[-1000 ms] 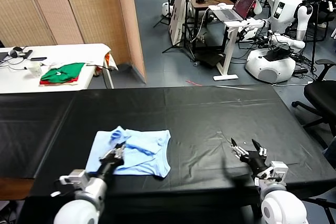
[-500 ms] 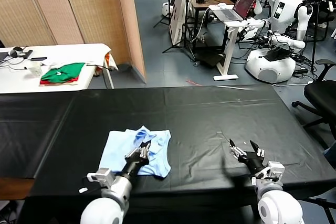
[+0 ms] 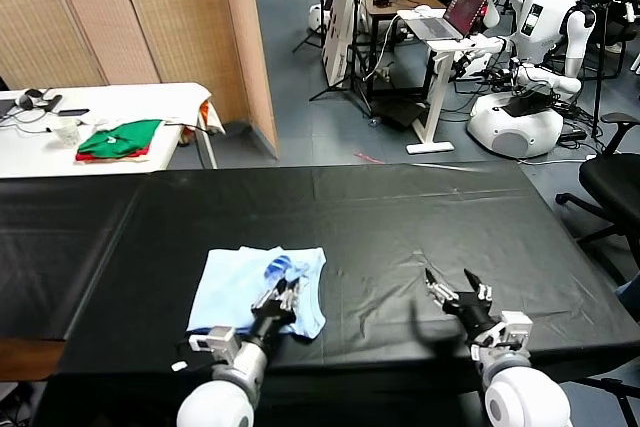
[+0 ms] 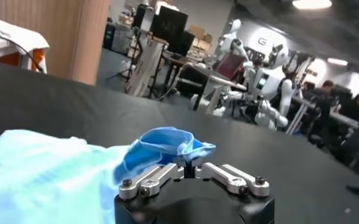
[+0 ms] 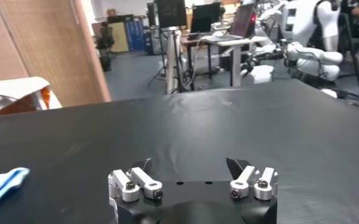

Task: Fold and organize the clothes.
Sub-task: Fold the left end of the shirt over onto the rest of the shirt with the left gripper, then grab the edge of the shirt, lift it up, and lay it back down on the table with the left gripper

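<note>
The pale blue T-shirt (image 3: 232,287) lies folded over on the black table (image 3: 400,217), near the front edge and left of centre. My left gripper (image 3: 280,293) is held above the shirt's near right part. In the left wrist view a raised fold (image 4: 164,146) of the T-shirt (image 4: 45,176) stands right at the left gripper (image 4: 190,165), whose jaws are drawn close together on it. My right gripper (image 3: 455,288) hovers open over bare table to the right, with nothing between its fingers (image 5: 237,164). One corner of the shirt (image 5: 2,181) shows far off in the right wrist view.
The black cloth is wrinkled between the two grippers. A white side table (image 3: 110,122) at the back left holds green-and-red folded garments (image 3: 120,139). Desks, a laptop and other robots (image 3: 530,97) stand beyond the table's far edge. An office chair (image 3: 615,182) is at the right.
My left gripper has carried the shirt's left part rightward over the rest, leaving a narrower folded shape, then drawn back toward the front edge. The right gripper has drifted slightly left.
</note>
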